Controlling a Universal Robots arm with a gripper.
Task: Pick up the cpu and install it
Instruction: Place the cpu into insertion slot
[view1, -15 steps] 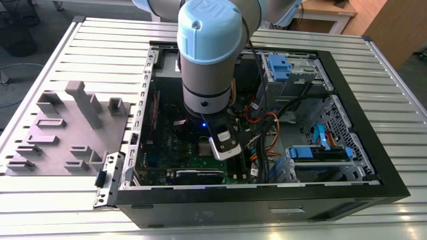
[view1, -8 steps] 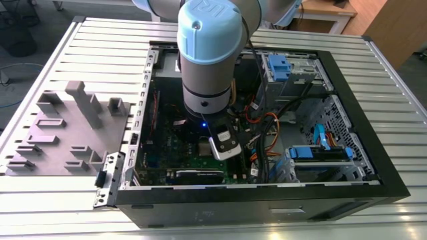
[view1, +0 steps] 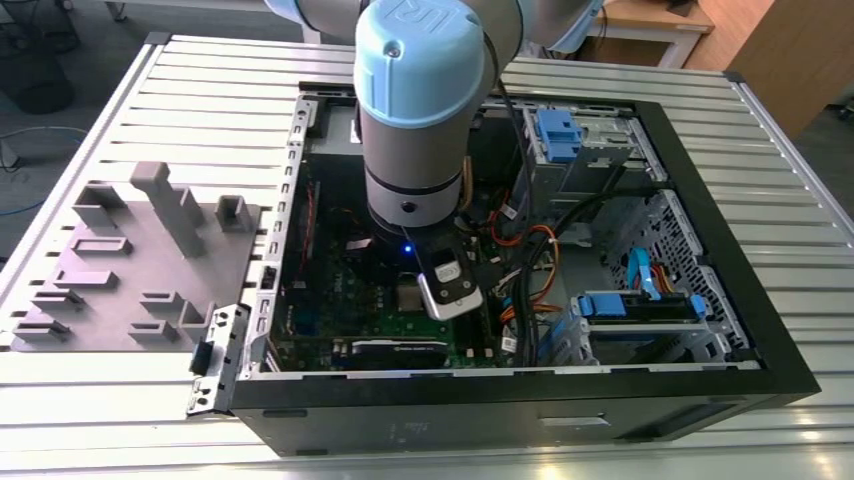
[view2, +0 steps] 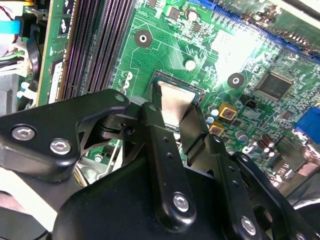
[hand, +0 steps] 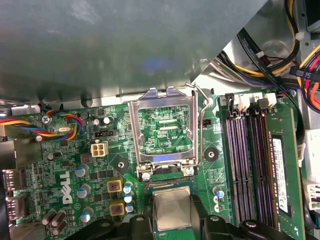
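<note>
The cpu (view2: 175, 97) is a small silver square that lies in or just over the socket on the green motherboard (view2: 240, 50). It also shows in the first wrist view as the cpu (hand: 172, 210). My gripper (view2: 174, 111) straddles it, and one black finger (view2: 155, 135) lies against each side edge of the chip. The gripper (hand: 172, 216) is at the same spot in the first wrist view. The silver socket frame (hand: 134, 135) is swung open beyond the chip, with its wire lever (hand: 201, 125) raised. In the exterior view, my arm (view1: 414, 120) reaches down into the open computer case (view1: 747, 330).
Memory slots (hand: 247, 160) run alongside the socket. Bundled cables (hand: 280, 50) hang near them. Blue drive brackets (view1: 558, 135) and the case walls close in around the arm. A grey plastic tray with blocks (view1: 134, 260) lies outside the case on the exterior view's left.
</note>
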